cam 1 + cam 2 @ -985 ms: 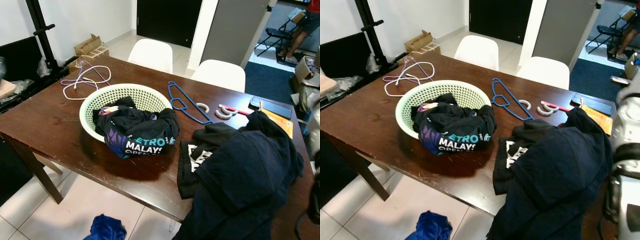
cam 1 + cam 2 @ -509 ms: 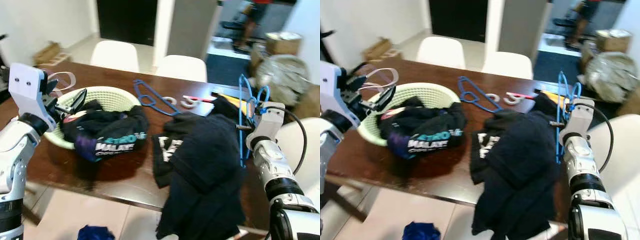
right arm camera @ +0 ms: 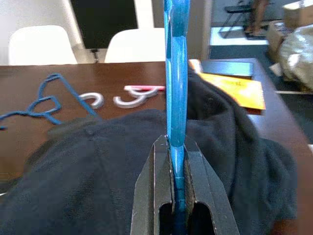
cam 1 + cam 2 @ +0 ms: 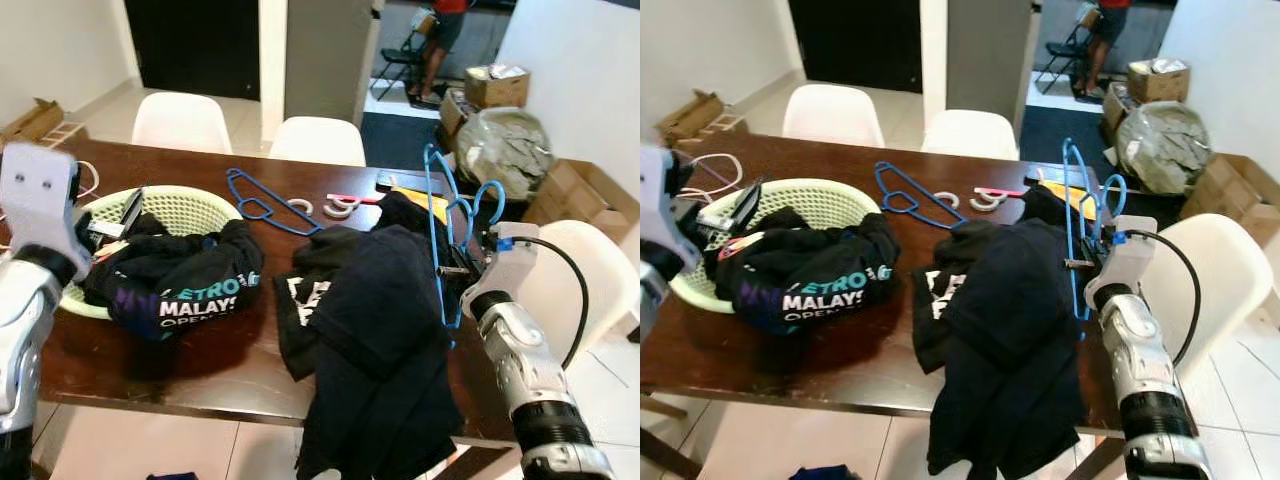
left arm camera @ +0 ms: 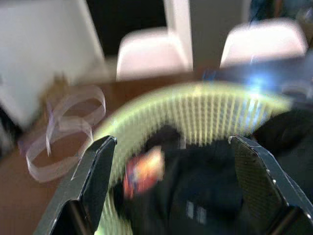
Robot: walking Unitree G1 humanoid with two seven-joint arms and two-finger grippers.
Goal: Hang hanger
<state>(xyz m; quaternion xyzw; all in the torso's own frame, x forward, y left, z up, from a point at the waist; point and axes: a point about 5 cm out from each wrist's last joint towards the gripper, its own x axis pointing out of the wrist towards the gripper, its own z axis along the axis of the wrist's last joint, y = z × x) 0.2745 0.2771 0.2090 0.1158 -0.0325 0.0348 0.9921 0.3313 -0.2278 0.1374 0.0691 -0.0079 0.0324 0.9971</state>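
Observation:
A blue hanger (image 4: 442, 205) stands upright over the right side of the table, and my right gripper (image 4: 458, 272) is shut on its lower bar (image 3: 176, 122). Under and beside it a dark navy shirt (image 4: 375, 330) is draped over the table's front edge. A second blue hanger (image 4: 262, 204) lies flat on the table to the right of the basket. My left gripper (image 5: 171, 161) is open, hovering just above the pale green laundry basket (image 4: 192, 206), which holds black clothes (image 4: 180, 285).
The brown table (image 4: 220, 350) carries white and pink hanger pieces (image 4: 343, 205), an orange book (image 4: 425, 200) and pale hangers (image 5: 58, 127) at the far left. Two white chairs (image 4: 318, 140) stand behind it, and another (image 4: 575, 275) at the right. A person (image 4: 445, 40) stands far back.
The camera has swung right. Both arms have come into view: the left gripper came down over the basket, and the right gripper holds the blue hanger upright beside the shirt.

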